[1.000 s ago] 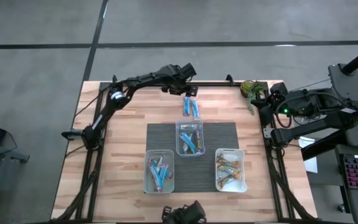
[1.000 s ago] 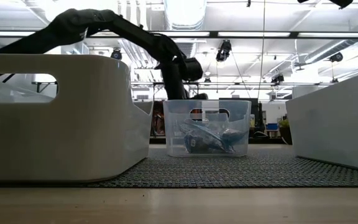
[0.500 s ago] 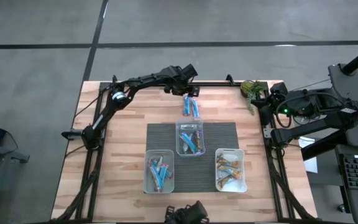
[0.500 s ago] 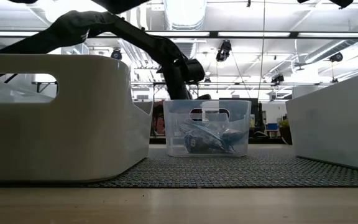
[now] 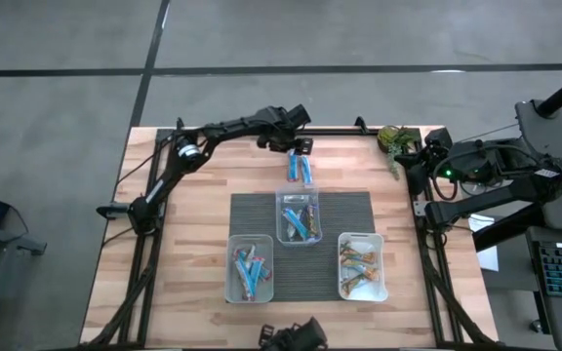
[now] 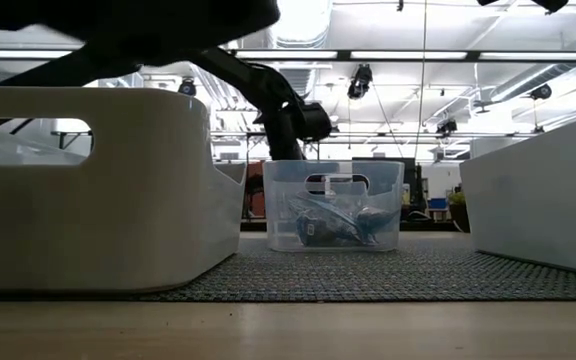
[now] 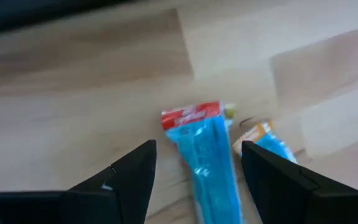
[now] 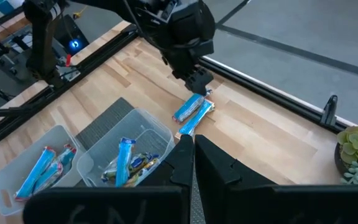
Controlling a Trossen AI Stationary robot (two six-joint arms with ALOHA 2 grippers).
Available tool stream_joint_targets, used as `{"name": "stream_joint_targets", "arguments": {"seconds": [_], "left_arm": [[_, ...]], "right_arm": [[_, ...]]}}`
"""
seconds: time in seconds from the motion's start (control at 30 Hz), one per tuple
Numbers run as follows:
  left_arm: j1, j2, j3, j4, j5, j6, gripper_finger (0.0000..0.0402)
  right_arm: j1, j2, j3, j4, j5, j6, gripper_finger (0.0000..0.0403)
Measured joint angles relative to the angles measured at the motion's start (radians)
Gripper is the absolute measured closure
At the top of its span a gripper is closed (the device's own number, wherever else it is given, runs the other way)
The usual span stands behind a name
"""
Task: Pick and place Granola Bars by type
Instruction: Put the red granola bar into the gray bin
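Left gripper (image 5: 301, 146) has crept lower over the loose bars at the table's far edge, fingers apart and holding nothing.

Between its dark fingers (image 7: 126, 180) lies a bright blue foil-wrapped granola bar with a red end (image 7: 202, 155), flat on the pale wooden tabletop (image 7: 73, 124), with a second blue bar with an orange end (image 7: 272, 146) just beside it. Compared with a moment ago, the wrist sits closer to these bars, so a pick looks imminent. Sorted bars already fill three plastic tubs (image 5: 299, 216) on the grey woven mat (image 5: 354, 210). Right gripper (image 8: 191, 155) waits at the table's right side, fingers together.
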Motion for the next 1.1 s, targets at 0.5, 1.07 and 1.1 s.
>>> {"name": "stream_joint_targets", "arguments": {"seconds": [0.5,1.07,1.1], "left_arm": [[-0.007,0.012,-0.001,-0.022,-0.029,0.000,0.0184],[-0.007,0.012,-0.001,-0.070,-0.019,0.030,0.0256],[-0.007,0.012,-0.001,-0.071,-0.019,0.033,0.0265]], "right_arm": [[0.000,0.000,0.000,0.000,0.000,0.005,0.0394],[0.000,0.000,0.000,0.000,0.000,0.004,0.0394],[0.000,0.000,0.000,0.000,-0.001,0.004,0.0394]]}}
